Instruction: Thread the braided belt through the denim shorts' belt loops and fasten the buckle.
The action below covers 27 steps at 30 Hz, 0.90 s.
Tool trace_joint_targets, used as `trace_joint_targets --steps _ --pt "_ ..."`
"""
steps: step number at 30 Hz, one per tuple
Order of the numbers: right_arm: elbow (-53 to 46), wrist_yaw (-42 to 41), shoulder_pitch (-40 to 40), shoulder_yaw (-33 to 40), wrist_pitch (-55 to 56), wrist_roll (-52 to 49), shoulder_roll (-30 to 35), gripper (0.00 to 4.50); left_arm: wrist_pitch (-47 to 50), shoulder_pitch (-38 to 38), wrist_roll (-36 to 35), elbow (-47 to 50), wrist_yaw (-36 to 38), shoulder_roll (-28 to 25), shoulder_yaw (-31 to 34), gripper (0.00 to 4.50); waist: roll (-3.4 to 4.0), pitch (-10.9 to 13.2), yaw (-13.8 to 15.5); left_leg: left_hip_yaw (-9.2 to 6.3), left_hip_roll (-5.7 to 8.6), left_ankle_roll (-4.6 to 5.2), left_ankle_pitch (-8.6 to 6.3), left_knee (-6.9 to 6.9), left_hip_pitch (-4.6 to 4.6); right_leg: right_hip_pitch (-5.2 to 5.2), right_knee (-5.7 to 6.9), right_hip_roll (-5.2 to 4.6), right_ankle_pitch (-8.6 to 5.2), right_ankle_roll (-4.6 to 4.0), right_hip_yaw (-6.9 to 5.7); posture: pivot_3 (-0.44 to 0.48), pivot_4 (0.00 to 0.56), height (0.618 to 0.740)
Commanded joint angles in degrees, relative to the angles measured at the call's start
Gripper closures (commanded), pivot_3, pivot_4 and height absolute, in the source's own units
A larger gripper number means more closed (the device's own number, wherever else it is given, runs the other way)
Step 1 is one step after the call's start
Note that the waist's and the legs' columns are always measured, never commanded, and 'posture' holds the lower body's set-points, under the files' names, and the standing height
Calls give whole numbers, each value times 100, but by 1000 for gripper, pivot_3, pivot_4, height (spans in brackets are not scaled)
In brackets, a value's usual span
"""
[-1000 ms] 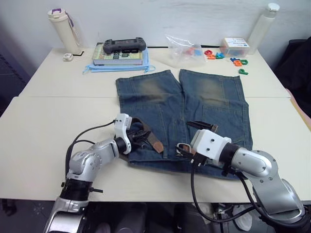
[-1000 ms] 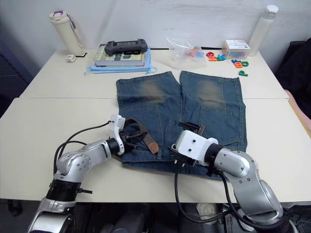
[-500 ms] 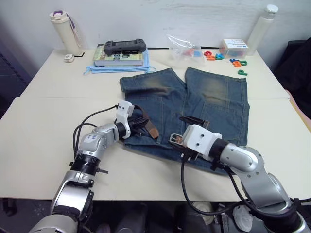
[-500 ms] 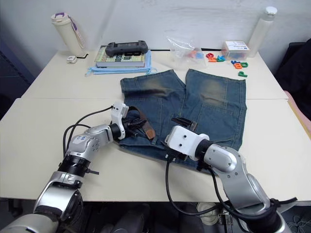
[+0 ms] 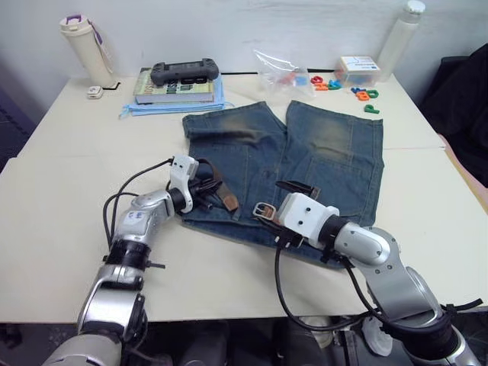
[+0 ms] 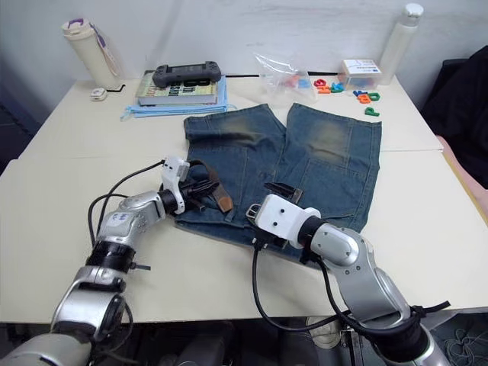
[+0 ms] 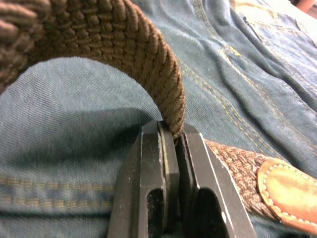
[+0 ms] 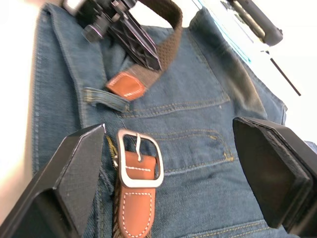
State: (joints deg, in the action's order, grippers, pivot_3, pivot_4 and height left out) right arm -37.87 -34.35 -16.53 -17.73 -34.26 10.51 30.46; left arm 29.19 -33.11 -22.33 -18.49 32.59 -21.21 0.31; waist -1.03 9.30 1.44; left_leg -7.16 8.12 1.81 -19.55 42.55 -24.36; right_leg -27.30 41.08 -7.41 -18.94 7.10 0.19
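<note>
The left gripper (image 7: 171, 136) pinches the braided belt (image 7: 124, 44) tight above the denim shorts (image 5: 320, 152); the right gripper (image 8: 168, 163) gapes wide over the buckle (image 8: 140, 158)

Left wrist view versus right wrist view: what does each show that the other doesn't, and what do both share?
The left wrist view alone shows, close up, the left hand shut on an arched stretch of the braided belt, with its weave plain. The right wrist view alone shows the silver buckle lying flat on the shorts between the open fingers of the right hand, a belt loop beside the tan tip, and the left hand from outside. Both show the denim shorts and the belt's tan leather tip.
</note>
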Motion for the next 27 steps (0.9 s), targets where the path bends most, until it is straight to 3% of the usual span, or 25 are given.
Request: trace_joint_targets --steps 1,10,16,20,27 --pt "-141 111 -25 11 15 73 -66 115 1084 815 -352 1847 -728 127 297 4500 -1 1 -2 0 2 1 2 -10 -3 -9 -6 3 0 0 7 0 150 659" --pt "-108 94 31 14 113 45 -56 115 2376 1538 -681 4020 -2093 452 1089 4500 -15 12 23 -1 3 -2 14 -46 -4 -11 -37 3 0 0 1 0 150 659" --pt "-30 74 30 -50 202 30 -81 115 3226 1845 -1362 5098 -3358 1766 1908 4500 -23 16 34 -1 3 -3 17 -45 -4 -7 -38 2 1 2 0 0 150 659" --pt "-3 34 8 -84 231 19 -69 115 3241 2167 -1642 5349 -4144 2733 2325 4500 -32 22 22 0 3 -4 17 -45 -3 -7 -38 3 1 2 -1 0 150 659" --pt "75 -108 -80 -7 296 -88 -28 115 3230 2499 -1811 5608 -4596 2937 2327 4500 -60 39 41 2 1 -15 23 -38 -1 -7 -22 4 3 1 -1 0 150 659"
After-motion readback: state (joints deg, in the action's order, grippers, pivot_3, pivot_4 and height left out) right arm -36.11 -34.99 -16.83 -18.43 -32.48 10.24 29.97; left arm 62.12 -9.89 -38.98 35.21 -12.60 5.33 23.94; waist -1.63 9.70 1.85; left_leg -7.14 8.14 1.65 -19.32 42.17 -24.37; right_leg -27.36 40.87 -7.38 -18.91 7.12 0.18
